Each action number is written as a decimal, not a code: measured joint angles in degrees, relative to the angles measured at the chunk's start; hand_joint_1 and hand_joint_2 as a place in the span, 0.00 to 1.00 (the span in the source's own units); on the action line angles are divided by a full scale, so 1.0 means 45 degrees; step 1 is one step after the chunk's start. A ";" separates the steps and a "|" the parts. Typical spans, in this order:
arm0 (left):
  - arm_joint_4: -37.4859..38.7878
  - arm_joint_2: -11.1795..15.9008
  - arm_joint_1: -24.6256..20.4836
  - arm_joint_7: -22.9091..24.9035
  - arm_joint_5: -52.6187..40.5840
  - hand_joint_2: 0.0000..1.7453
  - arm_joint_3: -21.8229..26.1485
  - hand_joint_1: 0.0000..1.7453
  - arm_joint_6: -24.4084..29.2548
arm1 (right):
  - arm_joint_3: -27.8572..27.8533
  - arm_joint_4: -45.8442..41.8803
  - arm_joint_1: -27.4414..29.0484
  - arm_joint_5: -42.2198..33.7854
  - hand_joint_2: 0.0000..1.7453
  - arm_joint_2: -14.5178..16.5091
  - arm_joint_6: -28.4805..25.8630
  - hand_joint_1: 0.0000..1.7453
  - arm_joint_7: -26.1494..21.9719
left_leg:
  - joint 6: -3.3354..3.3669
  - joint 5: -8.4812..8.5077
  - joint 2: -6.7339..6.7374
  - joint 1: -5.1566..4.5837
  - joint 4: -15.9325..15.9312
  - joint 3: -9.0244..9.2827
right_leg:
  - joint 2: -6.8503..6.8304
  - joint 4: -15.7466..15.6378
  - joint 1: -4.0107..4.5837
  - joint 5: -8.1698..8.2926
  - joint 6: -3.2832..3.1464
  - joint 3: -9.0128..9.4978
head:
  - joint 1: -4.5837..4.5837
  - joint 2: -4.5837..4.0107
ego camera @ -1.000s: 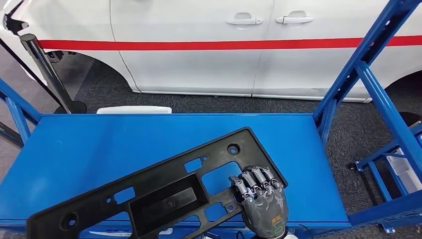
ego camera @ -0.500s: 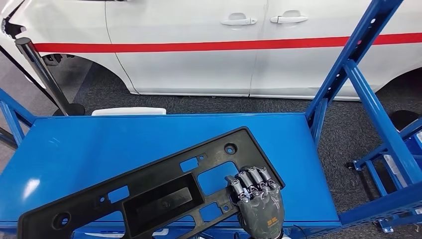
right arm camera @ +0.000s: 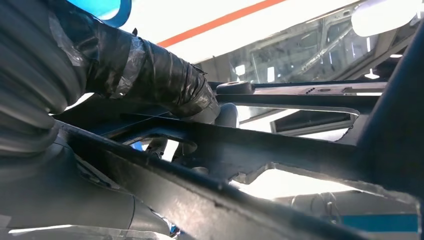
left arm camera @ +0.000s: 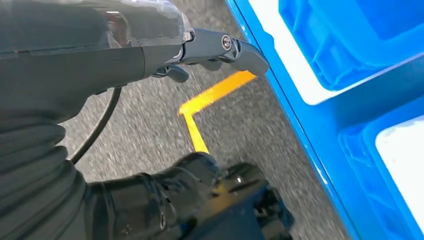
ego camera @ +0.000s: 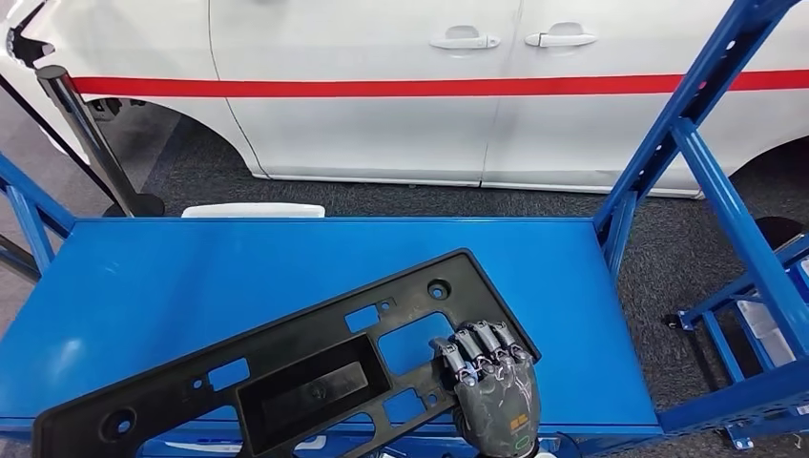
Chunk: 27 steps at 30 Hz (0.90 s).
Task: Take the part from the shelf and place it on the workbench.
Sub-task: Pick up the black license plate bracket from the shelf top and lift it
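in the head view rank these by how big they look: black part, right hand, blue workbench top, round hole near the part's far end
1. blue workbench top
2. black part
3. right hand, nearer the camera, so its look may flatter it
4. round hole

Head camera high, wrist cameras close

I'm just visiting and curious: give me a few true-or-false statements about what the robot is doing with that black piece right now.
1. The right hand grips the black part. True.
2. The part lies wholly on the floor. False: it is over the blue workbench.
3. A white car with a red stripe stands beyond the bench. True.
4. The left hand also holds the part. False: it holds nothing, above the grey floor.
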 joint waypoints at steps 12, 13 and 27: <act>0.0000 -0.0015 0.0004 0.0296 -0.0179 1.00 -0.0025 0.00 0.0371 | -0.0080 0.0234 0.0027 -0.0378 1.00 0.0044 0.0000 1.00 -0.0272 | -0.0388 -0.0564 0.0010 0.0078 0.0571 -0.0277 | -0.0007 -0.0223 0.0033 0.0133 -0.0487 -0.0004 | -0.0007 0.0000; 0.0000 -0.0015 0.0006 0.0308 -0.0180 1.00 -0.0025 0.00 0.0375 | -0.0083 0.0242 0.0027 -0.0389 1.00 0.0047 0.0000 1.00 -0.0278 | -0.0398 -0.0741 0.0009 0.0079 0.0853 -0.0398 | -0.0011 -0.0223 0.0038 0.0141 -0.0503 -0.0015 | -0.0007 0.0000; 0.0000 -0.0058 0.0008 0.0286 -0.0129 1.00 -0.0018 0.00 0.0221 | -0.0257 0.0715 -0.0002 -0.0902 1.00 0.0120 0.0000 1.00 -0.0683 | 0.0263 0.0168 0.0112 0.0023 -0.0315 0.0099 | -0.0010 0.2990 0.0104 -0.1470 0.0056 -0.1483 | 0.0013 0.0000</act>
